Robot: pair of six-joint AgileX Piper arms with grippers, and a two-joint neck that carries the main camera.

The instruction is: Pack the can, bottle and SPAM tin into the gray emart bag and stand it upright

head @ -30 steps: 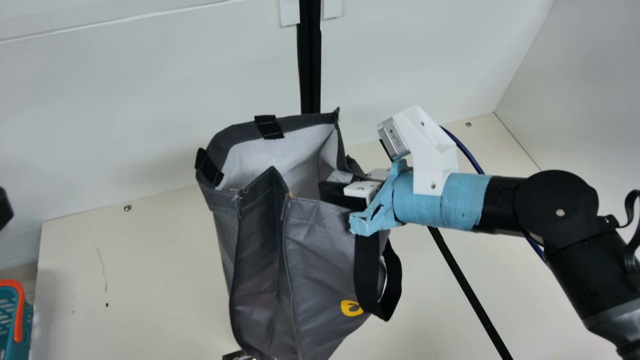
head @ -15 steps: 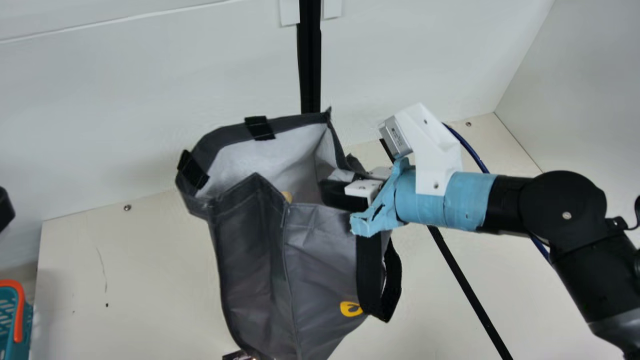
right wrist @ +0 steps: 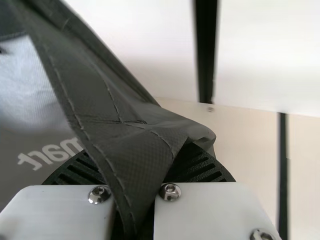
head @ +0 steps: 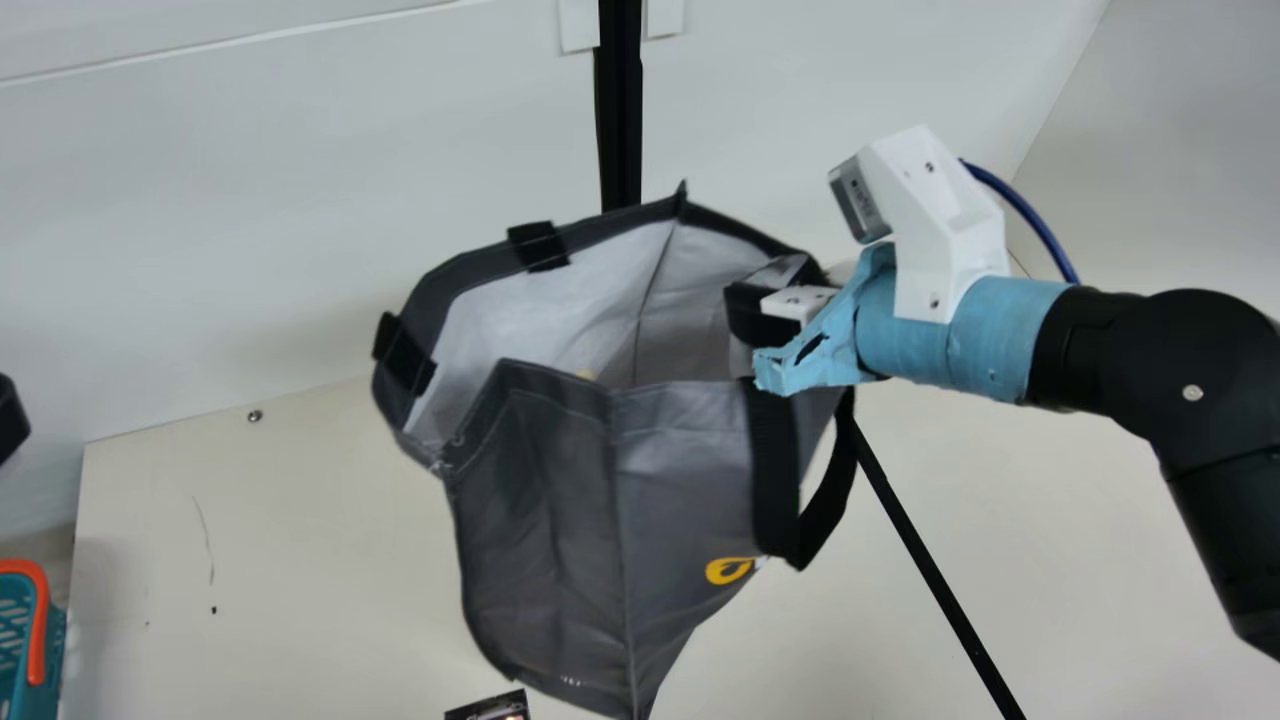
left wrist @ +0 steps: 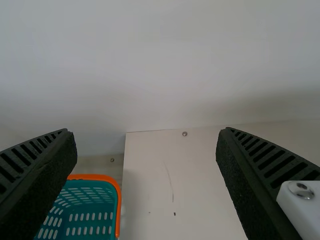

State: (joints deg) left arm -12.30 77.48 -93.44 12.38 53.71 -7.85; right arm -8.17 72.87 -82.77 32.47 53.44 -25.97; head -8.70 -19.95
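My right gripper (head: 758, 312) is shut on the right rim of the gray bag (head: 540, 540), whose mouth gapes toward the camera. The bag leans, its lower end narrowing near the bottom edge; whether it touches the table I cannot tell. A small tan bit (head: 586, 375) shows inside; I cannot tell what it is. In the right wrist view, folded bag fabric (right wrist: 145, 140) is pinched between the fingers of my right gripper (right wrist: 139, 172). Part of my left gripper (head: 10, 418) is at the main view's left edge; in its wrist view the left gripper (left wrist: 146, 145) stands open, nothing between its fingers.
A teal basket with an orange rim (head: 40, 620) stands at the far left. A dark printed item (head: 490, 708) lies below the bag at the bottom edge. White walls rise behind the cream table (head: 300, 560), and a black strip (head: 935, 570) runs at the right.
My right gripper has moved up and to the right with the bag's rim. The bag's mouth is spread wider, and its lower end has risen. More of the dark printed item shows. The left gripper has barely moved.
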